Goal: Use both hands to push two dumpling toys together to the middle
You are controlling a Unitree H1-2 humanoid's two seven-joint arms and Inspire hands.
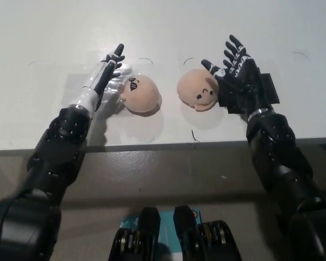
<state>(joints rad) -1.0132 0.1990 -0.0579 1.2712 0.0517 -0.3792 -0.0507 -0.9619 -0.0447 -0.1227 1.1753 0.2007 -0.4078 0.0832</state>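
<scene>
Two dumpling toys lie side by side on the white table (250, 32), a clear gap between them. The left dumpling toy (139, 94), with a small dark face mark on top, sits just at 3 o'clock of the white left hand (104, 76), whose fingers are stretched out flat and close together, edge-on a little clear of the toy's outer side, holding nothing. The right dumpling toy (198, 89), showing a small smiling face, lies at 9 o'clock of the black right hand (234, 68); that hand is spread wide, fingers fanned and empty, its thumb side touching or nearly touching the toy.

Each hand stands outside its own toy, and the hands are drawing apart: left hand toward 9 o'clock, right hand toward 3 o'clock. Nothing lies in the gap. A shiny patch of clear tape (79, 87) sits under the left hand, and a black mat (267, 89) under the right; neither appears to block the path.
</scene>
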